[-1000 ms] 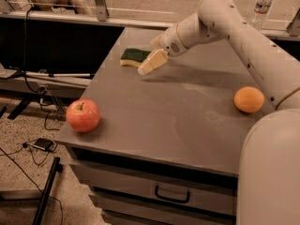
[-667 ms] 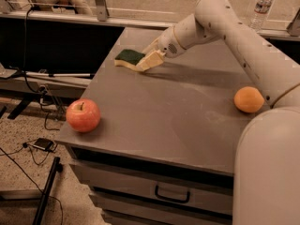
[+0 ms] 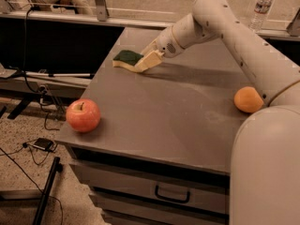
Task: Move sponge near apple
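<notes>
The sponge (image 3: pixel 125 58), dark green on top with pale yellow foam below, is at the back left of the grey table (image 3: pixel 178 111). My gripper (image 3: pixel 146 61) is at the sponge's right end, with pale fingers closed on it and the sponge sticking out to the left, at or just above the tabletop. The red-pink apple (image 3: pixel 83 115) stands near the table's front left corner, well in front of and left of the sponge. My arm reaches in from the right.
A plain orange fruit (image 3: pixel 248 100) sits at the table's right side beside my arm. A water bottle (image 3: pixel 261 6) stands on the ledge behind. A drawer handle (image 3: pixel 172 196) is below the front edge. Cables and a stand are on the floor at left.
My gripper has closed on the sponge. The apple and orange have not moved.
</notes>
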